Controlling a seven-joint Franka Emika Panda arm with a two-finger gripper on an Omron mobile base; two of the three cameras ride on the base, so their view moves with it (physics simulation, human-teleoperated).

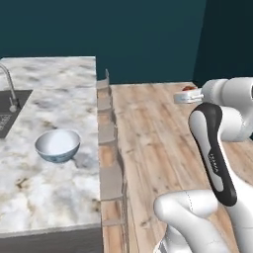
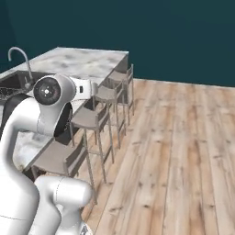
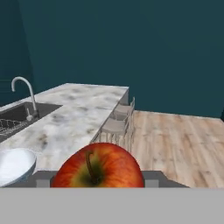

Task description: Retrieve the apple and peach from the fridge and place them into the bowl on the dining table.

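My gripper (image 1: 187,95) is shut on the apple (image 3: 99,168), a red fruit with a yellowish patch around its stem that looms large at the bottom of the hand view. In the left base view a sliver of the apple (image 1: 189,88) shows at the hand, held above the wooden floor to the right of the dining table (image 1: 54,192). The pale glossy bowl (image 1: 58,145) stands empty on the marble top, well left of the gripper. In the hand view the bowl (image 3: 15,165) sits at the lower left. The peach and the fridge are out of view.
Several grey stools (image 2: 94,117) line the table's edge between the arm and the marble top. A sink (image 3: 17,116) with a curved faucet (image 3: 24,87) is set into the far left of the table. Wooden floor (image 1: 158,143) stretches right toward a dark teal wall.
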